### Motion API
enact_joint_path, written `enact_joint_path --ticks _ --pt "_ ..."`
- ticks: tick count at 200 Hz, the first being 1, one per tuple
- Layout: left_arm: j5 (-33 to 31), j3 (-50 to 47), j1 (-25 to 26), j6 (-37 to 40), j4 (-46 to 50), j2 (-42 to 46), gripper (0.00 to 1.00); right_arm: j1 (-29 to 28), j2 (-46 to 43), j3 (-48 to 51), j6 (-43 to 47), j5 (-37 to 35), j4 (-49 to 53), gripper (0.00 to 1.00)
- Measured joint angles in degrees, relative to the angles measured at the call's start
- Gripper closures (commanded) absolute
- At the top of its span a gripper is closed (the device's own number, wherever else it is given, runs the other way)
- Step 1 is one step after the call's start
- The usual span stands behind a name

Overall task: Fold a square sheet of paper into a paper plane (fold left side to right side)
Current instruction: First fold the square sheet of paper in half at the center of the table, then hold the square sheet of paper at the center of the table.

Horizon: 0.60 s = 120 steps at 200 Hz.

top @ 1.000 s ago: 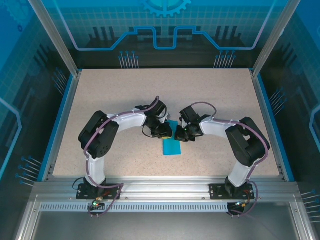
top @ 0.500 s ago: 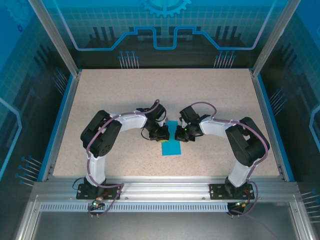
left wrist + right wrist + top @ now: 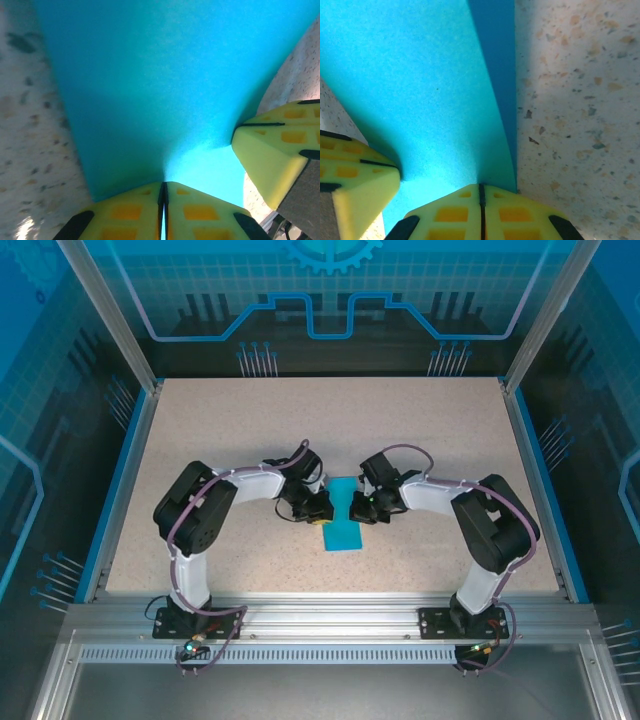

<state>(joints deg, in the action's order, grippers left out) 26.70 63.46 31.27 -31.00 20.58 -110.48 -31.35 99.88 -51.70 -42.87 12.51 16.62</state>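
The teal-blue sheet of paper [image 3: 345, 520] lies folded into a narrow strip at the table's middle, between the two grippers. My left gripper [image 3: 317, 510] is slightly open, its yellow tips [image 3: 163, 184] resting on the paper [image 3: 160, 90] near its left edge. The right gripper [image 3: 363, 507] is shut, with its tips [image 3: 481, 186] down on the paper [image 3: 420, 85] beside its right edge, where a darker lower layer [image 3: 500, 60] peeks out. Each wrist view catches both yellow fingers of the other gripper, touching the paper from the side. No paper plane shape shows.
Speckled beige tabletop [image 3: 220, 430] surrounds the paper, bounded by blue rails and an aluminium frame [image 3: 320, 610] at the near edge. Both arms bend inward, their wrists close together over the paper.
The left gripper has slid leftward across the paper, uncovering more of its upper part. The right gripper and the paper have stayed put.
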Motion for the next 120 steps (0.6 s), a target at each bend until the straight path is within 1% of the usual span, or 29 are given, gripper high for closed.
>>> enact_joint_path --ticks 56,95,120 --pt "0.28 -3.89 -3.32 1.18 0.13 3.02 0.86 0.02 -0.02 0.24 0.0 0.22 -0.55 0.92" --pt "-0.2 -5.16 -4.24 1.36 0.87 5.84 0.86 0.17 -0.02 0.26 0.0 0.57 -0.59 0.92" --pt "1.53 -5.11 -3.85 0.9 -1.42 7.1 0.85 0.15 -0.02 0.26 0.0 0.59 -0.61 0.92"
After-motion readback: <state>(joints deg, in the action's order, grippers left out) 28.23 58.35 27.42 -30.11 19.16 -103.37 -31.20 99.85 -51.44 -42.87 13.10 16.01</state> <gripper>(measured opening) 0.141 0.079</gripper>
